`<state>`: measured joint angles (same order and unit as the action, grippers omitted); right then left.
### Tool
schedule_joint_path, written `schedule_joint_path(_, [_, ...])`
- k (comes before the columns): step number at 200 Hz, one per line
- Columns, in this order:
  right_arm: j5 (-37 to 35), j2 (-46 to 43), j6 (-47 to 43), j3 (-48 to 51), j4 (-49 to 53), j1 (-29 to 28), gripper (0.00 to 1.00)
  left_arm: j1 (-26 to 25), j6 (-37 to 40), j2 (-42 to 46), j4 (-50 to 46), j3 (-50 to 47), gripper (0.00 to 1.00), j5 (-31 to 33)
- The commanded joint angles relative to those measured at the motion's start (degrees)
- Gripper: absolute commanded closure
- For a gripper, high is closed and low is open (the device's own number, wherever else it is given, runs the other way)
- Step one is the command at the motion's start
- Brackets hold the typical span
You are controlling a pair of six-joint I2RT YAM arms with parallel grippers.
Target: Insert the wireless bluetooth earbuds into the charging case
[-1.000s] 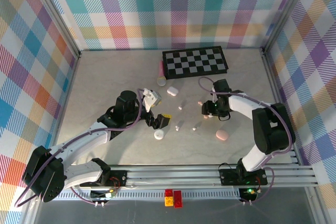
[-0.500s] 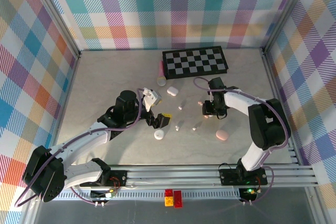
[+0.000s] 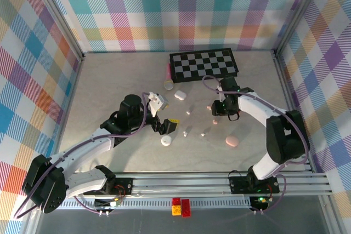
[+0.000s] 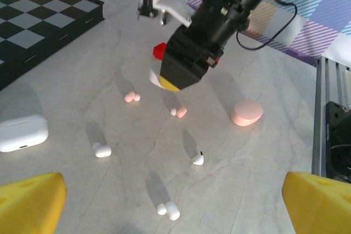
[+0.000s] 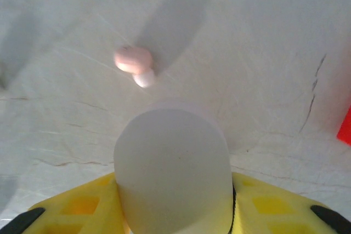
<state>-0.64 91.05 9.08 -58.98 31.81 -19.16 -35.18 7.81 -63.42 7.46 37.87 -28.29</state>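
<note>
Between the yellow fingers (image 5: 274, 201) of my right gripper (image 5: 173, 190) sits a rounded white charging case (image 5: 173, 163), and the gripper is shut on it. A pink earbud (image 5: 133, 61) lies just ahead on the table. Seen from the left wrist, the right gripper (image 4: 167, 80) hovers above two pink earbuds (image 4: 130, 97) (image 4: 179, 112). Three white earbuds (image 4: 101, 150) (image 4: 197, 159) (image 4: 168, 210) lie nearer my left gripper (image 4: 174, 184), which is wide open and holds nothing. From above, the left gripper (image 3: 164, 126) is left of the white earbuds (image 3: 185, 133). The right gripper (image 3: 219, 109) is at centre right.
Another white case (image 3: 180, 95) lies behind the earbuds and one more (image 3: 166, 141) in front. A pink case (image 3: 232, 142) sits to the right. A checkerboard (image 3: 204, 65) and a pink cylinder (image 3: 168, 85) lie at the back. Red and yellow bricks (image 3: 181, 207) lie by the front rail.
My right gripper has shifted slightly toward the back of the table and its jaws have closed in on the white case. The left arm has not moved.
</note>
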Motion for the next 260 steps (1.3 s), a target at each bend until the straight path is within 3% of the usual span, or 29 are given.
schedule_joint_path(1, [4.78, -2.48, -4.67, -2.09, 1.15, -0.34, 0.59, 0.00, 1.24, 1.62, -1.26, 2.27, 0.00, -1.28])
schedule_joint_path(25, [10.50, -6.75, -6.54, -3.63, 2.73, -0.35, 0.60, 0.45, 1.71, 2.89, -2.84, 3.16, 0.00, -2.59])
schedule_joint_path(65, [24.74, -11.65, -14.14, -7.56, 8.94, -1.80, 0.62, 1.96, 3.80, 2.95, -8.97, 5.89, 0.00, -10.98])
schedule_joint_path(92, [29.25, -15.22, -22.59, -8.53, 11.75, -5.28, 0.60, 1.96, 6.88, 3.33, -12.83, 8.29, 0.02, -16.41])
schedule_joint_path(133, [37.15, -16.16, -27.80, -13.48, 17.13, -9.71, 0.63, 1.96, 14.57, 2.80, -20.21, 11.61, 0.07, -21.11])
schedule_joint_path(173, [38.38, -14.81, -32.45, -18.31, 22.18, -15.26, 0.64, 1.96, 17.15, 1.20, -22.49, 13.12, 0.12, -25.48])
schedule_joint_path(260, [36.92, -8.94, -35.49, -25.34, 24.92, -22.32, 0.65, 1.87, 11.90, -1.60, -18.01, 14.19, 0.32, -28.36])
